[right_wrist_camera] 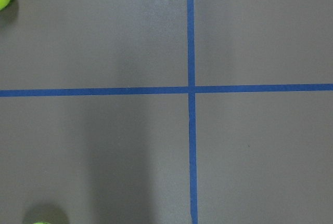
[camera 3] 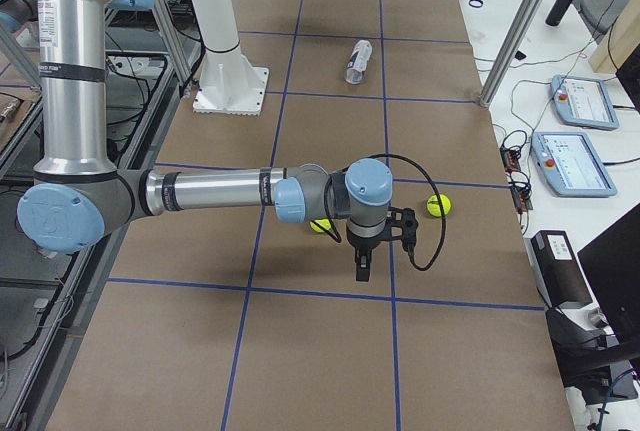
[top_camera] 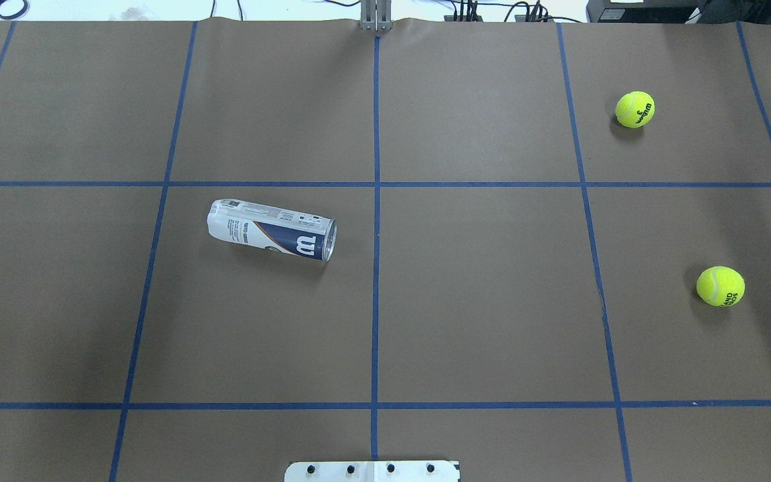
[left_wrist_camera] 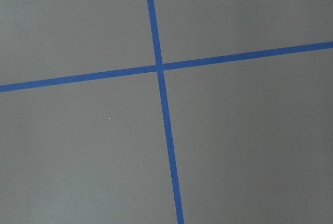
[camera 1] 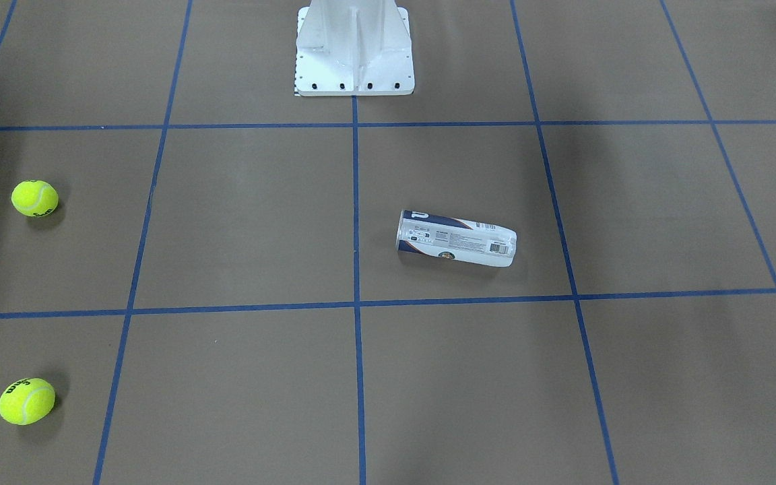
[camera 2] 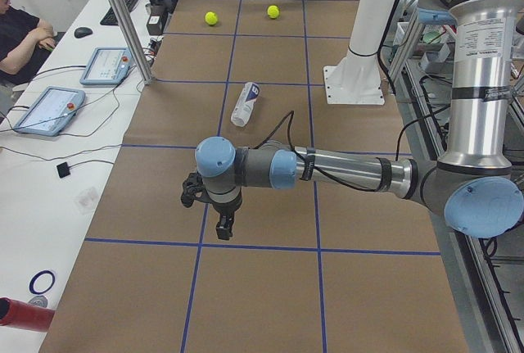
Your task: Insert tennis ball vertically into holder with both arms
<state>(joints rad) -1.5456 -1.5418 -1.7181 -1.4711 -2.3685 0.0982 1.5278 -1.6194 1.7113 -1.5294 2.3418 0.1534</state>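
Note:
The holder [top_camera: 272,229] lies on its side on the brown table, left of the centre line in the overhead view, its open mouth toward that line; it also shows from the front [camera 1: 457,238]. Two tennis balls rest on the robot's right side, one far [top_camera: 634,109] and one nearer [top_camera: 720,286]. The left gripper [camera 2: 223,224] hangs over a tape crossing at the table's left end, well away from the holder [camera 2: 245,103]. Beside the tennis balls [camera 3: 438,205], the right gripper [camera 3: 362,269] hangs likewise. Both are empty, but they show only in side views, so I cannot tell whether they are open or closed.
The white pedestal base [camera 1: 354,60] stands at the robot's edge of the table. Blue tape lines [left_wrist_camera: 162,67] grid the brown surface. A seated person [camera 2: 20,38] and tablets [camera 2: 47,110] are at the side bench, beyond a metal post [camera 2: 123,21].

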